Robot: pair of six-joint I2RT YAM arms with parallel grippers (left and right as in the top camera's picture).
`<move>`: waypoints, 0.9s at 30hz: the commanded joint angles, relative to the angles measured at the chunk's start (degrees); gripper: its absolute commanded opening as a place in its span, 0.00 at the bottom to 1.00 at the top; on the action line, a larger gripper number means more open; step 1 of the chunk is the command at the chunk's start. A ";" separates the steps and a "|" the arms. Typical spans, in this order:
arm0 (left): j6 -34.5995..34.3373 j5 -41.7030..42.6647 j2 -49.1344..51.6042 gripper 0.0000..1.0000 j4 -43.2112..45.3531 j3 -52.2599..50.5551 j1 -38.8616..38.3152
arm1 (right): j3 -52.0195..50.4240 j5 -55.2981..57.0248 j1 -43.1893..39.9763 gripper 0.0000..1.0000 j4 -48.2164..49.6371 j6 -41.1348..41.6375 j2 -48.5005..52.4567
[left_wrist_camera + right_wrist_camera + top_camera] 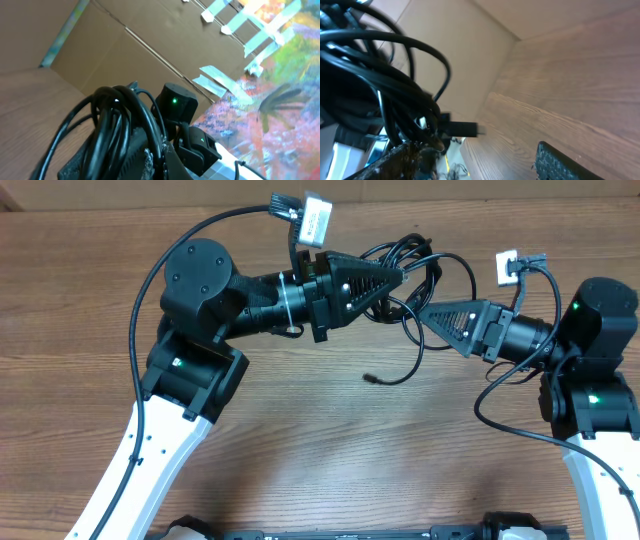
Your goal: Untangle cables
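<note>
The cables (415,272) are a knotted bundle of thin black cords above the back middle of the wooden table, between my two grippers. One strand loops down to a small plug end (370,378) that hangs above the table. My left gripper (397,280) reaches in from the left. In the left wrist view it (150,160) is shut on a strand, with the cables (115,125) looped over its fingers. My right gripper (425,313) points left below the bundle. In the right wrist view it (480,165) is open, with the cables (380,95) draped over one finger and a plug (462,130) sticking out.
The thick arm cables run to white wrist cameras at the back (315,218) and the back right (507,267). A cardboard wall (150,55) stands behind the table. The right arm (175,105) shows close behind the bundle in the left wrist view.
</note>
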 commanded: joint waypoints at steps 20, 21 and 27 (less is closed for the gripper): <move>7.43 5.86 -0.59 0.05 -0.22 1.33 -0.48 | 0.26 -14.03 0.13 0.23 12.31 -3.43 -0.37; 7.43 5.86 -0.50 0.05 -0.22 1.33 -0.48 | 0.26 -14.12 0.13 0.21 12.31 -3.41 -0.37; 7.41 5.84 -0.48 0.09 -0.17 1.33 -0.44 | 0.26 -14.12 0.13 0.14 12.28 -3.23 -0.37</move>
